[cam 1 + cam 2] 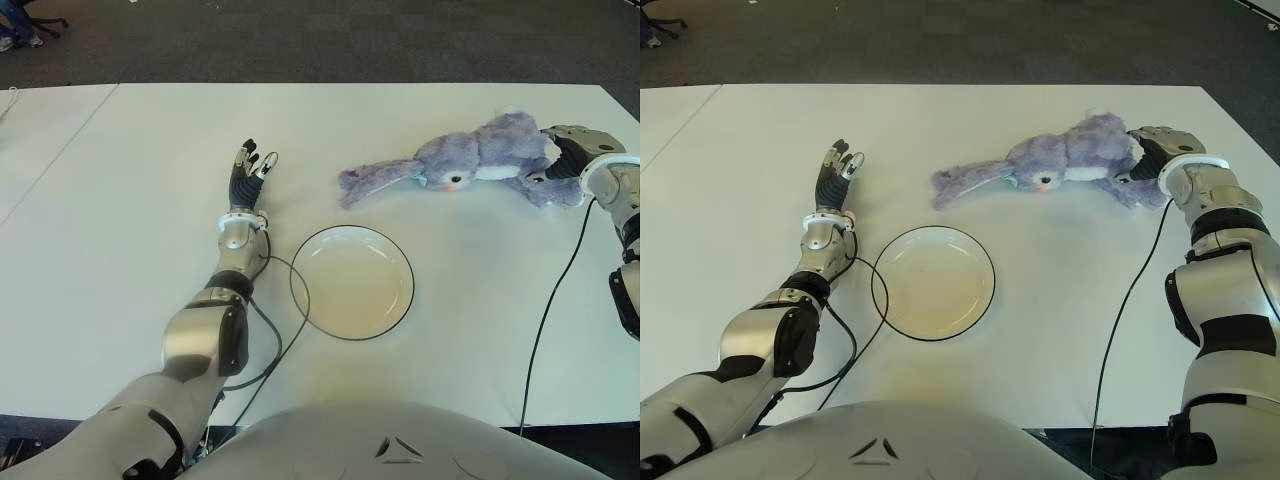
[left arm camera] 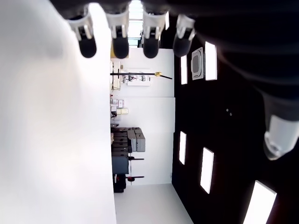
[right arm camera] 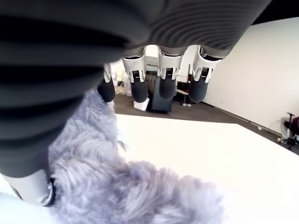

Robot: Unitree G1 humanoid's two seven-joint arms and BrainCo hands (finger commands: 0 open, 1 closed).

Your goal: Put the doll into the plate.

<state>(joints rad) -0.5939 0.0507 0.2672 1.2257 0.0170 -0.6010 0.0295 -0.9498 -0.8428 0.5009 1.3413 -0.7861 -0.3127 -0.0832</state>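
You're at the reach: right hand point(image 1: 1152, 150), fingers spread, touches the doll point(image 1: 1070, 160); close, then carry to the plate point(image 1: 933, 281).

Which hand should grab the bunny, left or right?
Probably the right hand: it is already at the doll, fingers open around its fur. The left hand shows farther off, left of the plate.

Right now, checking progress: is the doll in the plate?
No, the doll lies on the table beyond the empty plate.
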